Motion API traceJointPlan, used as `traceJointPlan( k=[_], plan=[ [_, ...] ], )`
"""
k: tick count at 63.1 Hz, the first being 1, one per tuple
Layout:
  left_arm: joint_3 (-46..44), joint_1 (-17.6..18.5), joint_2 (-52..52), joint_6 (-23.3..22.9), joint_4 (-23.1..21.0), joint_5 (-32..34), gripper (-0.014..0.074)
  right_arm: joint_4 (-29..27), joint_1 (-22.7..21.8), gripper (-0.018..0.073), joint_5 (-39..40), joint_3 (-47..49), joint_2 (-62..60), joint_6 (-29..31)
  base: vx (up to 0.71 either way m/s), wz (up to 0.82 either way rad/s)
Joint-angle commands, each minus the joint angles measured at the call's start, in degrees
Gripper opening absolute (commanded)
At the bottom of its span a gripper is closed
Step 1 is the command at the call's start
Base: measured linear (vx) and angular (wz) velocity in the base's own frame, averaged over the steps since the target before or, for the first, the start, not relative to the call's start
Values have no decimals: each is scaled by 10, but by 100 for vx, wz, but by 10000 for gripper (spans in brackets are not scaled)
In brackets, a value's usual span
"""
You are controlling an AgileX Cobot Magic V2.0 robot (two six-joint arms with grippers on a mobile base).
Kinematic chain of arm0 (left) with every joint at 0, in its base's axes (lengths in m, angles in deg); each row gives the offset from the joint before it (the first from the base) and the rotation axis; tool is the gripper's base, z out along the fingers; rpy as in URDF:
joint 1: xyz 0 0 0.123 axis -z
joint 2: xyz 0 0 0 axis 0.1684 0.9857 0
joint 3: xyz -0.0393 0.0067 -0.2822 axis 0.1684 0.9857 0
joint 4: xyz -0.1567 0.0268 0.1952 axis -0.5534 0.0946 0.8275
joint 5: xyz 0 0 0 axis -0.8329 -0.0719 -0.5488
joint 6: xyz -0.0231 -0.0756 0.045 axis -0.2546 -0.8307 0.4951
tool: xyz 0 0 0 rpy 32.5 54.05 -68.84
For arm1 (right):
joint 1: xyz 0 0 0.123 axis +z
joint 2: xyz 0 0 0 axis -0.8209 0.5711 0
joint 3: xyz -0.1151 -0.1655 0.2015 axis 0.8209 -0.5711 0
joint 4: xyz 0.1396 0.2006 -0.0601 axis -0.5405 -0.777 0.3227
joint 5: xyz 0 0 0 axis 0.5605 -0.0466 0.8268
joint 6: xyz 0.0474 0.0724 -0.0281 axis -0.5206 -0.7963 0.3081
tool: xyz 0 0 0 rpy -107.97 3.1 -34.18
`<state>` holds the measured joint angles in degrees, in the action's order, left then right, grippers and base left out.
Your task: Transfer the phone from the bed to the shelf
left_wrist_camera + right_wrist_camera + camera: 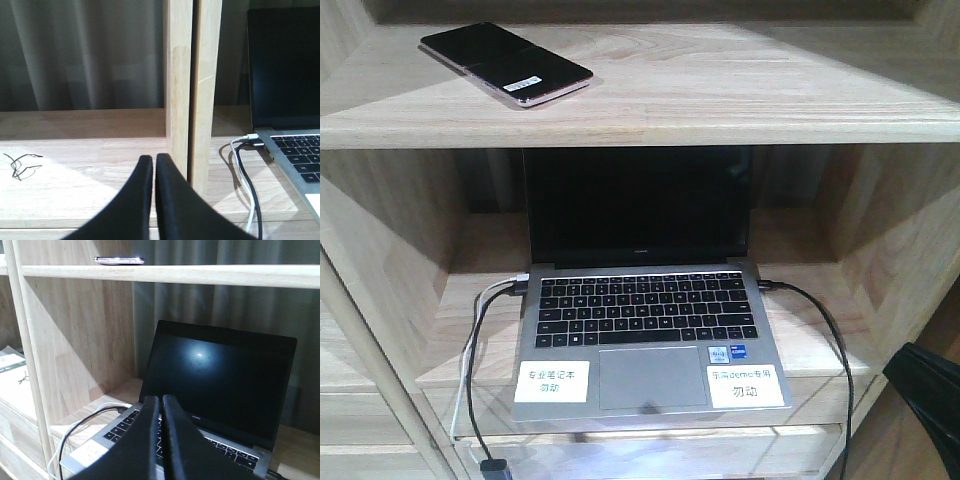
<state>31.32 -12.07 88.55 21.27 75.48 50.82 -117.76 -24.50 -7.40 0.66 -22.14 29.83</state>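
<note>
- Closest in each wrist view, the smooth matte black fingers of the left gripper (pixel 154 162) and right gripper (pixel 160 405) are pressed together, holding nothing.
- Next, a grey laptop (pixel 650 345) with black keys, a dark screen and two white stickers sits open in the lower compartment, with black and white cables (pixel 475 340) plugged in at its left and a black one at its right.
- Above, the phone (pixel 506 63), a flat glossy black slab with a rose-gold edge, lies at the left of the pale, grainy wooden shelf (pixel 720 90).
- Behind hangs a grey pleated curtain (pixel 85 55).
</note>
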Motion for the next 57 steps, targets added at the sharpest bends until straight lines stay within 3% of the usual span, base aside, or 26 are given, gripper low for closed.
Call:
traceJointPlan(
  k=[1, 9, 23, 31, 35, 42, 57],
  plan=[
    [4, 0, -4, 0, -5, 43, 1, 9, -1, -5, 28, 16, 5, -9, 0, 0],
    [4, 0, -4, 0, -5, 43, 1, 98, -1, -5, 28, 16, 5, -103, 0, 0],
    [4, 0, -4, 0, -5, 43, 1, 393, -1, -5, 29, 16, 5, -415, 0, 0],
    [4, 0, -4, 0, -5, 43, 1, 509, -5, -5, 30, 16, 5, -543, 0, 0],
    [4, 0, -4, 0, -5, 43, 1, 533, -14, -5, 30, 16, 5, -570, 0, 0],
    [4, 0, -4, 0, -5, 43, 1, 534, -46, -5, 29, 16, 5, -562, 0, 0],
    [4, 0, -4, 0, -5, 43, 1, 534, -159, -5, 13, 12, 5, -555, 0, 0]
  ],
)
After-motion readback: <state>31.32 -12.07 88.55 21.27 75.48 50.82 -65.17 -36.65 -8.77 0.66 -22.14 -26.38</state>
